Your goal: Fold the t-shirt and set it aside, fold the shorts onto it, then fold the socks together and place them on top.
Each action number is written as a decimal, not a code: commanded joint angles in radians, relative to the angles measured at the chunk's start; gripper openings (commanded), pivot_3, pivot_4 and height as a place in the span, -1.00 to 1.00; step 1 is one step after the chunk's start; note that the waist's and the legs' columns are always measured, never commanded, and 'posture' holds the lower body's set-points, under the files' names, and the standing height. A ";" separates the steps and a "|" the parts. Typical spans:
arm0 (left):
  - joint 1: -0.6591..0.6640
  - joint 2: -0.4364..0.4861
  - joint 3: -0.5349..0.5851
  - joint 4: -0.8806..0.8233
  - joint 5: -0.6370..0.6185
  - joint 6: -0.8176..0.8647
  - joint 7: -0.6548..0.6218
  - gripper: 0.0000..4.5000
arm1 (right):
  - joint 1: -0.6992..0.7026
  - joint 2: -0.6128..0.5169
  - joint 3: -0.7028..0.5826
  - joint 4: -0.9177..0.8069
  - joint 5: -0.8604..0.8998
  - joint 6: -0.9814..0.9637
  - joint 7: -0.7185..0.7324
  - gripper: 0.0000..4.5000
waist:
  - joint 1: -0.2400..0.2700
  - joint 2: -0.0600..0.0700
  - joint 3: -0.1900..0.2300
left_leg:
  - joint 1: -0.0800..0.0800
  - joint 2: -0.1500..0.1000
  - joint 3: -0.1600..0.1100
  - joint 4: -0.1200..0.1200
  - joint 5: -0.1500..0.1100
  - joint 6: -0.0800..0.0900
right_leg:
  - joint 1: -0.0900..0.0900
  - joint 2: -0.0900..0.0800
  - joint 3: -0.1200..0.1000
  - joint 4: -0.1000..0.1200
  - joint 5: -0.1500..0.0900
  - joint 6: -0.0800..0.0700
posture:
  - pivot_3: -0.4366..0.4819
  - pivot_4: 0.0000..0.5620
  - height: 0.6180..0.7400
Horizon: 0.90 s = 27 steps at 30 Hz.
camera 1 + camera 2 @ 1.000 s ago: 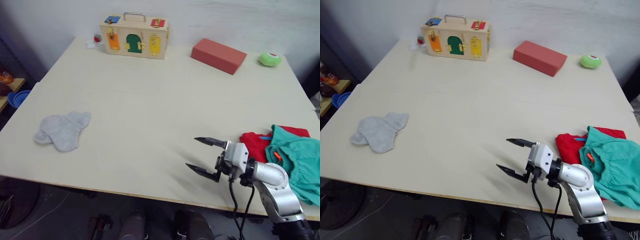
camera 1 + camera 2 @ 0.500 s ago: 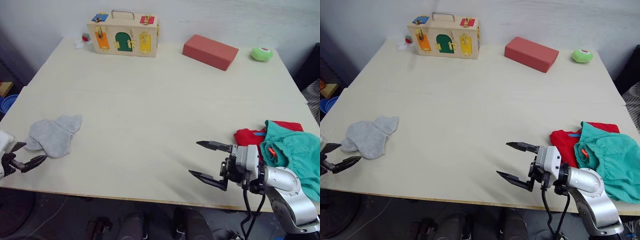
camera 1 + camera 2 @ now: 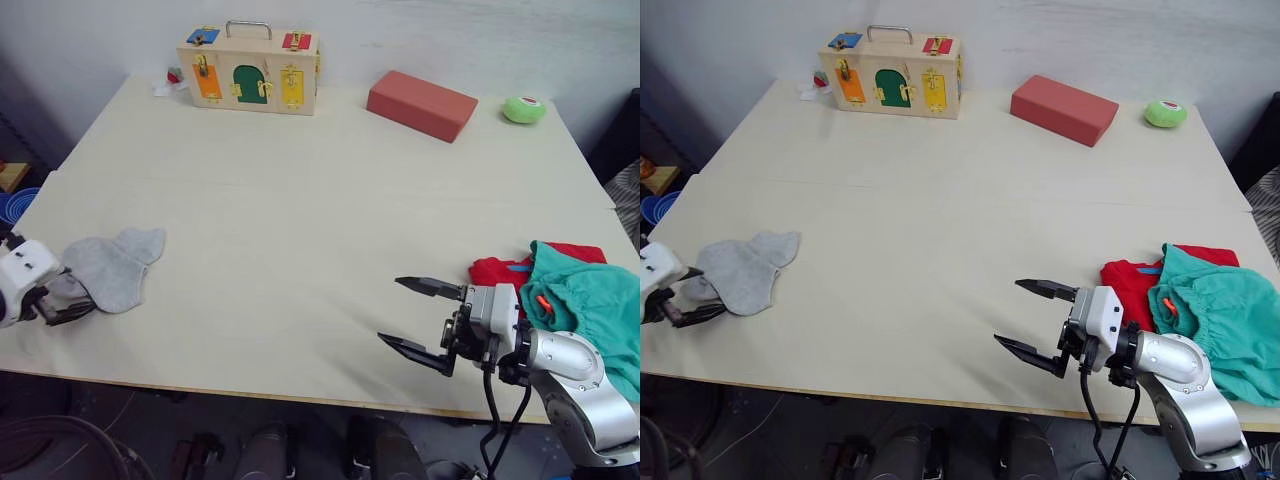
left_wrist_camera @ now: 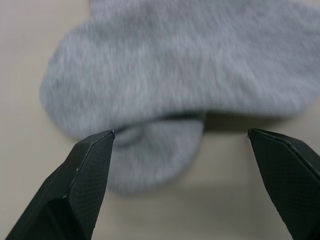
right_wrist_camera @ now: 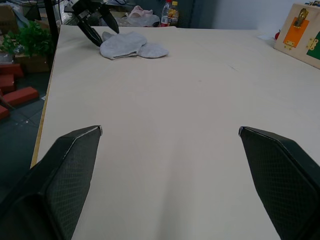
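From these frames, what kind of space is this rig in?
Probably a robot lab or test room: one bare table holding training props, a wooden latch-board box, a red block and laundry, the socks and shorts.

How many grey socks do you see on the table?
2. The socks lie overlapping near the table's left front edge: one on top, the other mostly hidden beneath it, by the open left gripper.
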 commanded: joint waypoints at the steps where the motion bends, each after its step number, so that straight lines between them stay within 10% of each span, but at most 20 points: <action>1: -0.080 -0.002 -0.048 0.101 0.073 -0.048 0.034 0.91 | 0.000 -0.016 -0.043 -0.031 0.001 -0.002 -0.016 1.00 | -0.004 0.000 0.000 | 0.001 0.000 0.001 0.000 0.000 0.000 | 0.000 0.000 0.000 0.000 0.000 0.000 | -0.05 -0.47 1.00; 16: -0.180 -0.135 0.029 0.181 -0.072 -0.089 -0.258 -0.98 | 0.038 -0.034 -0.102 -0.063 0.005 0.024 -0.049 1.00 | 0.002 0.000 0.000 | 0.003 -0.001 0.002 0.002 0.002 0.001 | 0.000 -0.003 0.002 0.002 0.000 0.000 | -0.05 -0.47 1.00; 27: 0.063 -0.337 -0.052 -0.550 -0.248 -0.001 -0.446 -0.98 | 0.166 -0.099 -0.211 -0.034 0.000 0.000 0.028 1.00 | -0.004 -0.001 0.001 | 0.001 -0.001 0.002 0.002 0.002 0.002 | 0.002 -0.002 0.001 0.001 0.001 0.001 | -0.05 -0.47 1.00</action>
